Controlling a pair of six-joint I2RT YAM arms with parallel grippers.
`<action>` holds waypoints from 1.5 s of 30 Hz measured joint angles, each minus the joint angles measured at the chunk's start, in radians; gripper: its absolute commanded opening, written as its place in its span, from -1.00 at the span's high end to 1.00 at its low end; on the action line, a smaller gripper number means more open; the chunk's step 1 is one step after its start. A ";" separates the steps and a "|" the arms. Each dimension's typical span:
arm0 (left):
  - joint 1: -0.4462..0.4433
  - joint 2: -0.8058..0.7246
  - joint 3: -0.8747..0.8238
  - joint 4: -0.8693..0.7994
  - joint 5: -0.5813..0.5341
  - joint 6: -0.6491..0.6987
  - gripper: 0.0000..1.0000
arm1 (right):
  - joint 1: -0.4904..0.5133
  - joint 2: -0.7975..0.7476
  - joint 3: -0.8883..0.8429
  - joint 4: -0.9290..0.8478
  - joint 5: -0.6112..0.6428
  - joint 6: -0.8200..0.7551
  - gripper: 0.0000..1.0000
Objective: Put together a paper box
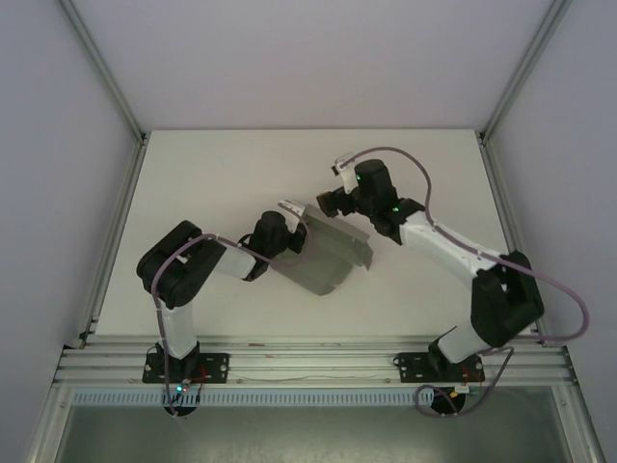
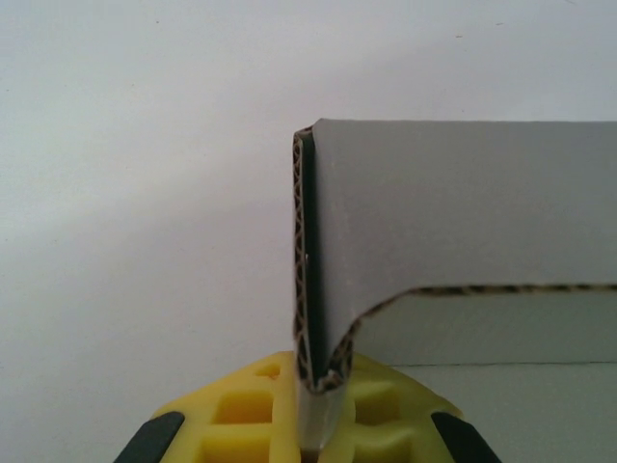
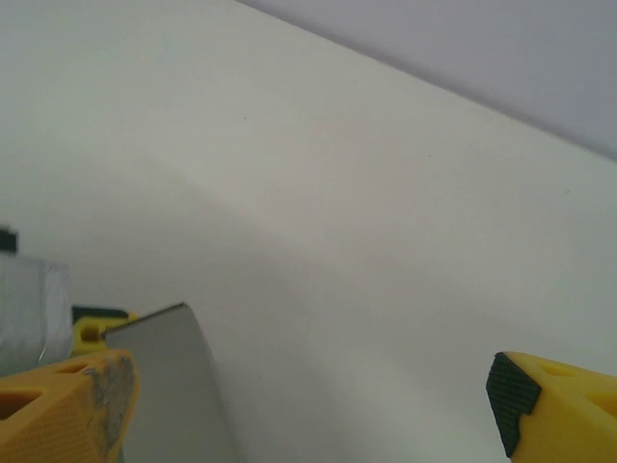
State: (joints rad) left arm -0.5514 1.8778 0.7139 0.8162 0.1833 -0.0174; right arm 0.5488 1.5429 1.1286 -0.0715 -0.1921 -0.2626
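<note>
Pinching corrugated grey paper box (image 2: 463, 212), left gripper (image 2: 314, 410)

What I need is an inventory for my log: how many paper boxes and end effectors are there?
paper box: 1
end effectors: 2 (left end effector, right end effector)
total: 3

In the left wrist view, the paper box (image 2: 463, 203) runs off the right edge. The left gripper (image 2: 313, 424) is cropped at the bottom.
</note>
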 measured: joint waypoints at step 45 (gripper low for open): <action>-0.025 0.042 0.048 0.006 -0.133 -0.100 1.00 | -0.028 0.159 0.042 -0.130 -0.152 0.151 -0.68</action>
State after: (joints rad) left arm -0.5762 1.9194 0.7620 0.8219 0.0505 -0.1169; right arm 0.5205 1.7023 1.1706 -0.2020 -0.3443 -0.1112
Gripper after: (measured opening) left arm 0.108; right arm 0.825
